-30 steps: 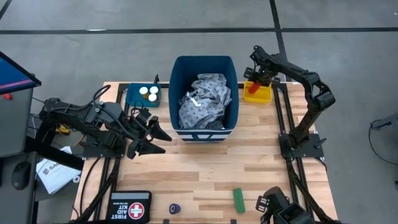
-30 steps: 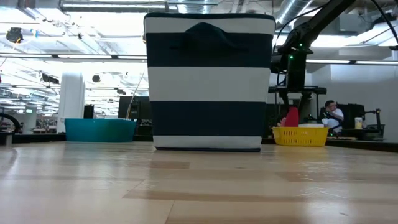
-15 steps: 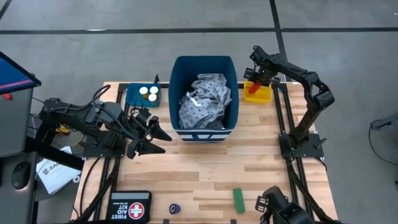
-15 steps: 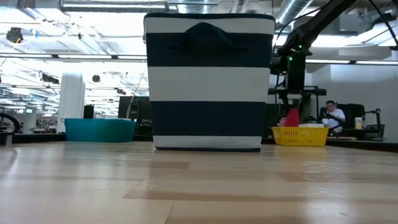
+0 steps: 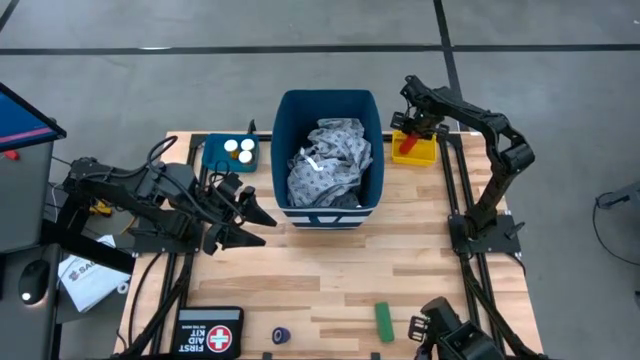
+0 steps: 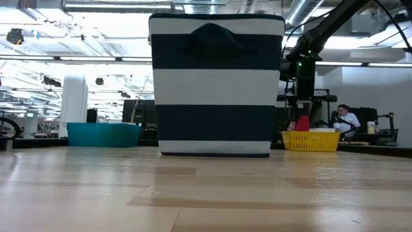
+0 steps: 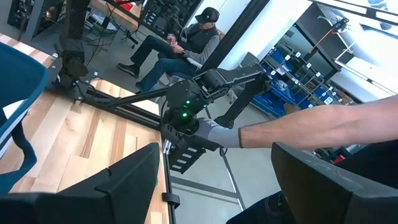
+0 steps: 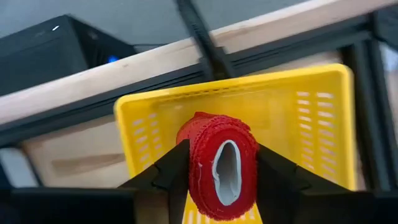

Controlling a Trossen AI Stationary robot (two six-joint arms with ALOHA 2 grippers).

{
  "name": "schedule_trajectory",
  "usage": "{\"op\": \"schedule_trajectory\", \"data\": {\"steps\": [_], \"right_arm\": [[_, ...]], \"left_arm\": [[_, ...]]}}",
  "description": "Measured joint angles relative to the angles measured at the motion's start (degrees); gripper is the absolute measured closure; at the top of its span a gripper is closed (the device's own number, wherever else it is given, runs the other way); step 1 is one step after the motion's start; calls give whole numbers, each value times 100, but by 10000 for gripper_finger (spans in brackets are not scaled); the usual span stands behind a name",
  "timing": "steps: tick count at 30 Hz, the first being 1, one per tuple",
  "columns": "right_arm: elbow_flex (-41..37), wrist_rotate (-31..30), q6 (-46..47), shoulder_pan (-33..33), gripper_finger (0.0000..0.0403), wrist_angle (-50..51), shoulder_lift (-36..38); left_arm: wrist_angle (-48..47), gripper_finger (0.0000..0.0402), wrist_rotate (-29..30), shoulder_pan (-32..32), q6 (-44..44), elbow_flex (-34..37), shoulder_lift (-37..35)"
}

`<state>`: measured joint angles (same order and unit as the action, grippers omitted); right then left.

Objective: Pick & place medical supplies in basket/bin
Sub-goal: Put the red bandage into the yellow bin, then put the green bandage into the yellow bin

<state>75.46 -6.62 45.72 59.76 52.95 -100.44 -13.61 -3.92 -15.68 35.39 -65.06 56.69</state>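
Observation:
My right gripper (image 5: pixel 413 128) is at the table's far right, above the yellow tray (image 5: pixel 428 156), and is shut on a red roll (image 5: pixel 404 149). In the low view the red roll (image 6: pixel 301 123) sticks up over the yellow tray's wall (image 6: pixel 310 140). The grey patterned gown (image 5: pixel 330 160) lies bunched inside the tall dark blue bin (image 5: pixel 283 150). White and orange bottles (image 5: pixel 238 149) stand in the teal tray (image 5: pixel 214 156). A green block (image 5: pixel 384 321) and a dark blue roll (image 5: pixel 281 336) lie near the table's near edge. My left gripper (image 5: pixel 252 218) waits open, left of the bin. My right gripper pinches the red roll (image 8: pixel 205 163) between its two fingers, one finger (image 8: pixel 173 171) on each curved side. It comes from above, pointing down, and the roll's hollow end (image 8: pixel 227 168) faces the wrist camera. The tray wall hides the roll's lower end, so whether it rests on the tray floor cannot be told.
A black FIRST AID KIT pouch (image 5: pixel 210 330) lies at the near left corner. Bare wood lies between the bin and the near edge. The left wrist view shows a gloved hand (image 7: pixel 214 134) and a seated person beyond the table.
My right gripper has gone down a little with the red roll, which now sits lower behind the yellow tray's wall. The gripper has stayed shut on it.

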Motion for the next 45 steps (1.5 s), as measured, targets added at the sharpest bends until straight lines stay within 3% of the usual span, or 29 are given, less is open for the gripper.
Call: {"op": "schedule_trajectory", "data": {"steps": [8,12,32,38,45], "right_arm": [[2,214,-221,-6,182,-117,0],[2,213,-143,-2,160,-118,0],[731,215,-118,-4,157,-288,7],[1539,275,-640,-6,157,-227,7],[2974,1020,-1275,-119,157,190,9]], "left_arm": [[-2,100,0,0,-32,0,0],[-2,100,0,0,-32,0,0],[-7,100,-15,0,-51,0,0],[-7,100,-311,0,-197,0,0],[-4,100,-530,0,-213,0,0]]}}
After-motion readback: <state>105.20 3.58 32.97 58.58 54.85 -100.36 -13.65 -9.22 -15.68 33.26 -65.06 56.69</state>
